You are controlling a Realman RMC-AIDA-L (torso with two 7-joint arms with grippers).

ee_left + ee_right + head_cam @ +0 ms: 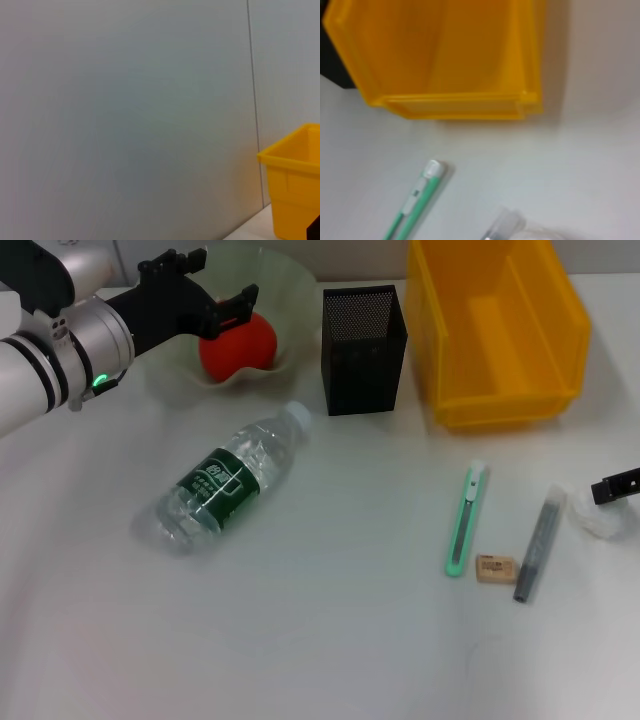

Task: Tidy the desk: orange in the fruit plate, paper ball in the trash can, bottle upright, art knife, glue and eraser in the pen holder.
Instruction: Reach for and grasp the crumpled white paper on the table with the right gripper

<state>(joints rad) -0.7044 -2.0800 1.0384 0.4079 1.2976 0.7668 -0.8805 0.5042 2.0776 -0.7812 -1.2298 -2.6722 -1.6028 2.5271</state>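
Observation:
The orange (240,345) lies in the pale green fruit plate (285,285) at the back left. My left gripper (226,276) hovers just over it, open, holding nothing. The clear bottle (225,480) with a green label lies on its side in the middle left. The black mesh pen holder (363,348) stands at the back centre. The green art knife (466,520), tan eraser (495,568) and grey glue stick (535,545) lie at the right. The white paper ball (600,518) lies at the right edge, right below my right gripper (615,486). The knife (415,200) also shows in the right wrist view.
The yellow bin (495,330) stands at the back right, next to the pen holder; it also shows in the right wrist view (445,55) and the left wrist view (295,185). A plain wall fills most of the left wrist view.

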